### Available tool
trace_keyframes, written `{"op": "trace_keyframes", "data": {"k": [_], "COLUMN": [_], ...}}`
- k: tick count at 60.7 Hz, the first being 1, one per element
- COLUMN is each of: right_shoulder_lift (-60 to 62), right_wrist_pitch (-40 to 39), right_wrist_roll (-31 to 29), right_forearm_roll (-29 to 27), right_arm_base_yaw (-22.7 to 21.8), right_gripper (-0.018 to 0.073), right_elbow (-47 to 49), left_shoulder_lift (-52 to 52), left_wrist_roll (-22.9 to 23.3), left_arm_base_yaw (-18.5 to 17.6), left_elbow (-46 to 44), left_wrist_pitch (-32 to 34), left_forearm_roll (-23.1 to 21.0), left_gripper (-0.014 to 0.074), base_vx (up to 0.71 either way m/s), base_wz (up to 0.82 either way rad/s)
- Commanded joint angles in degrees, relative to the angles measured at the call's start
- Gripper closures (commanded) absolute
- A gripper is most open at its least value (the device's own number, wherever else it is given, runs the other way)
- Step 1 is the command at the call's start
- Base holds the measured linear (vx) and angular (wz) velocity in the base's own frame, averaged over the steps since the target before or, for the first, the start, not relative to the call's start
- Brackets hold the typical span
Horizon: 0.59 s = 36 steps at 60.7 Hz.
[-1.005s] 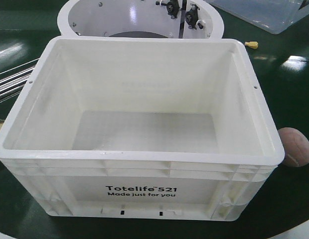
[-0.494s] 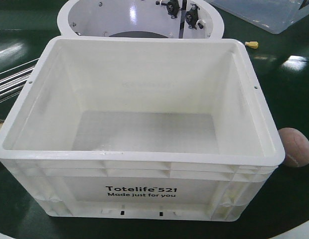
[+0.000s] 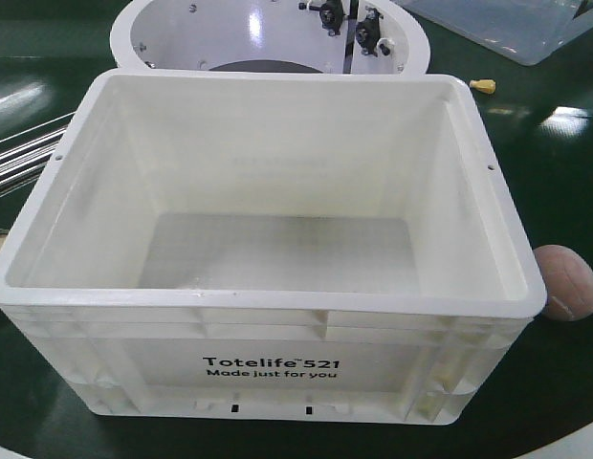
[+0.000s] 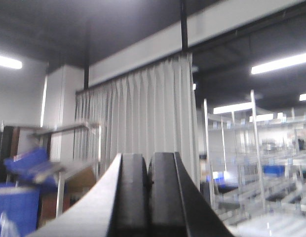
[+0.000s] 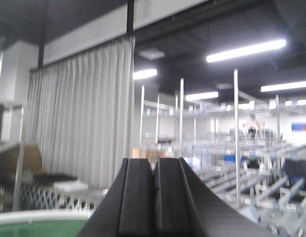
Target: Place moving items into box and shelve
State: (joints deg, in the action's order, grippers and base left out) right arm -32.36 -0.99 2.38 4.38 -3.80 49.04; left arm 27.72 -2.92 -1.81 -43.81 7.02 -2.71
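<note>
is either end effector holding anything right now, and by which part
Nothing is held. The left end effector and the right end effector are both shut, jaws pressed together with nothing between them, pointing out at the room.

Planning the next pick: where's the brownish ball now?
In the front view, the brownish ball lies on the green surface at the right edge, beside the near right corner of the white crate.

dark green table (image 3: 564,191): white crate (image 3: 268,373) centre, brownish ball (image 3: 567,282) just beside its right, white ring (image 3: 268,38) behind.
</note>
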Motion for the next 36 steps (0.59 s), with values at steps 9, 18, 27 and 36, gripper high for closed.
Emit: {"op": "trace_keyframes", "data": {"k": [9,18,27,36], "right_shoulder_lift": [-11.9,-15.3,-16.8,-18.1], "right_wrist_pitch": [2.3,8.4,9.7,10.1], "right_wrist_roll": [0.2,0.2,-0.2,-0.2], "right_forearm_roll": [0.5,0.5,1.7,2.0], "right_arm_base_yaw": [-0.3,-0.3,-0.3,-0.3], "right_gripper": [0.0556,0.0499,0.0352,0.0115], "right_elbow": [2.0,2.0,1.9,1.8], "left_shoulder_lift": [11.6,14.2,14.2,14.2], "left_wrist_roll": [0.9,1.0,3.9,3.9], "left_arm_base_yaw": [0.1,0.1,0.1,0.1], "left_elbow": [-2.0,-2.0,-2.0,-2.0], "left_wrist_pitch": [4.5,1.6,-5.9,-8.9], "left_forearm_roll": [-0.7,-0.7,-0.7,-0.7], "left_gripper": [0.0586,0.0492,0.0307,0.0188], "base_vx": [0.0,0.0,0.0,0.0], "base_wz": [0.0,0.0,0.0,0.0]}}
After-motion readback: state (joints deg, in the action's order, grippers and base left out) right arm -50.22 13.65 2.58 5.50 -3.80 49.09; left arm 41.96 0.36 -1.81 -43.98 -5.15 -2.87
